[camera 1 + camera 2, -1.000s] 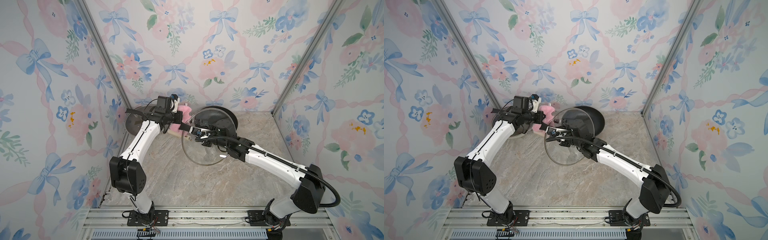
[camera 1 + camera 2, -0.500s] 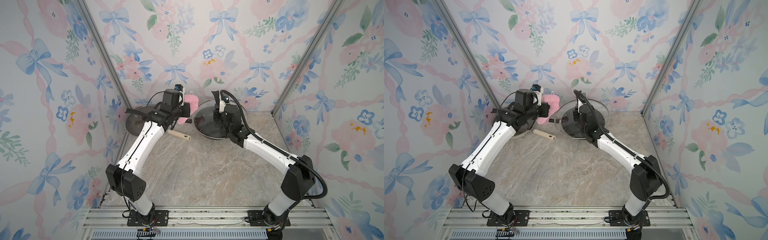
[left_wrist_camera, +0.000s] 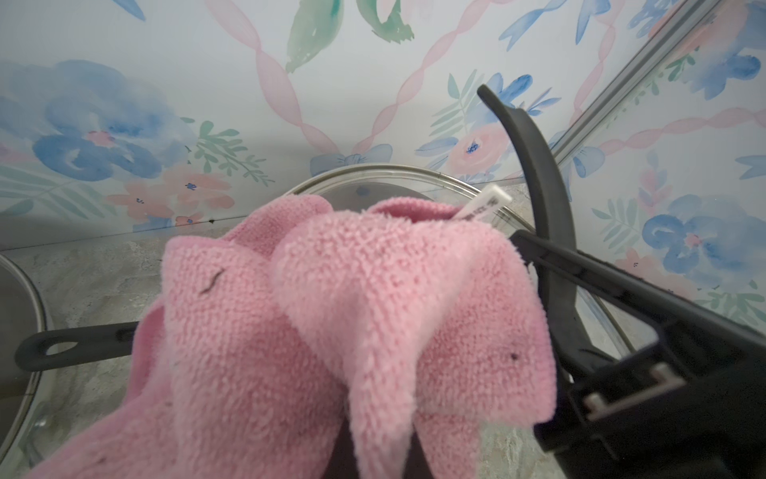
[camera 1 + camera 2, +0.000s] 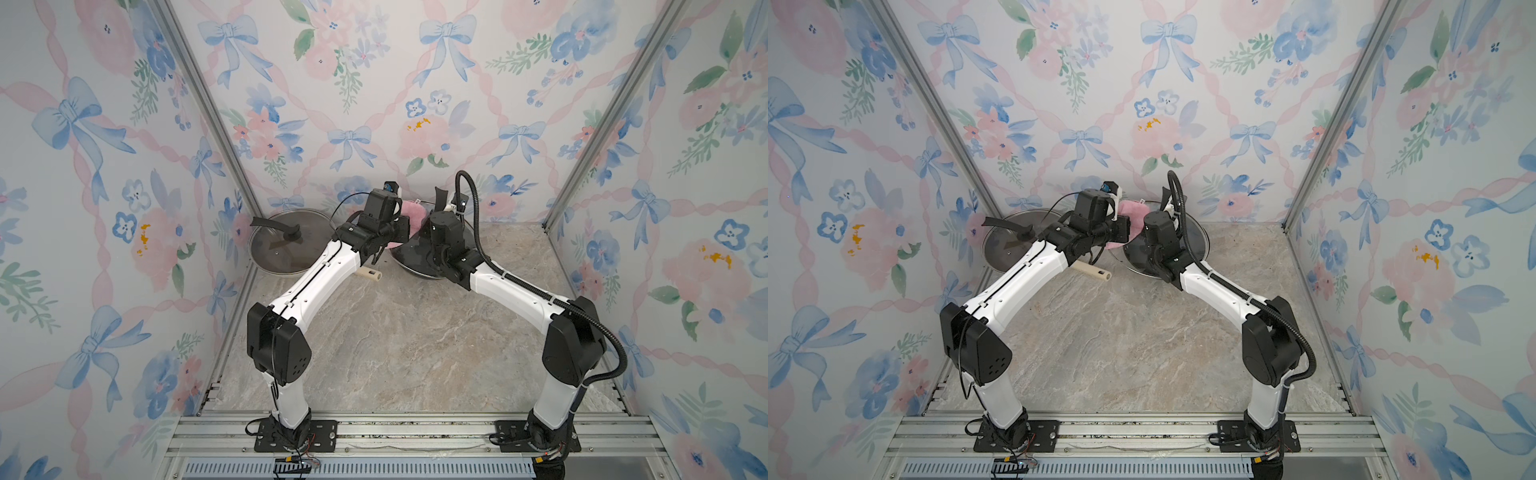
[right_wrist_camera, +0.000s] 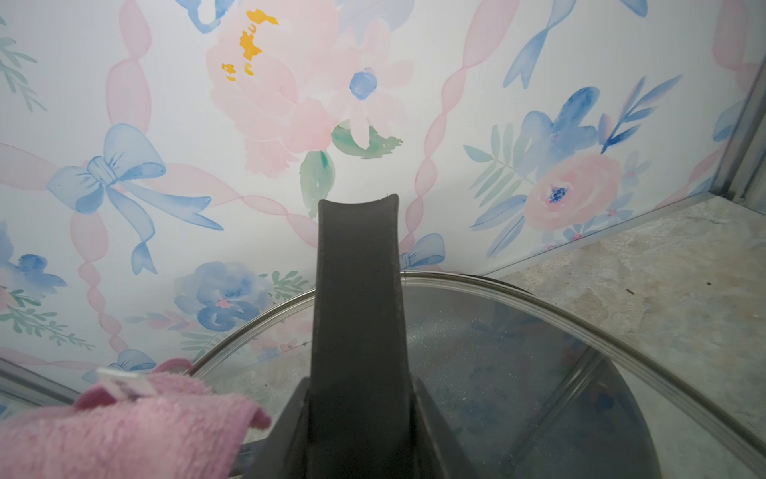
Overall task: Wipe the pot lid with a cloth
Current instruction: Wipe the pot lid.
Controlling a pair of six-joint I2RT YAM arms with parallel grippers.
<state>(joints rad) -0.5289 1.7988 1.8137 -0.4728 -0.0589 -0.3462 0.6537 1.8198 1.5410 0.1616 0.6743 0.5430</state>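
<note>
Both top views show the closed left hand [image 4: 398, 227] clamping the pink cloth [image 4: 411, 211] beside the glass pot lid [image 4: 415, 258]; the right hand [image 5: 359, 412] grips its handle [image 5: 358, 286].

Fig. Layout of table [image 4: 395, 332], both top views.
- Back, centre-right: pot lid [image 5: 518, 352] over pan [image 4: 419, 274]; lid handle [image 5: 358, 311] rising from lid's middle.
- Cloth [image 4: 409, 212] on lid's left edge, between the two arms' wrists.
- Beige handle [image 4: 1094, 272] jutting forward-right, under left forearm.
- Back-left corner: second lid [image 4: 286, 249], beside pan, left arm crossing before it.
- Arm bases on front rail [image 4: 415, 432].
</note>
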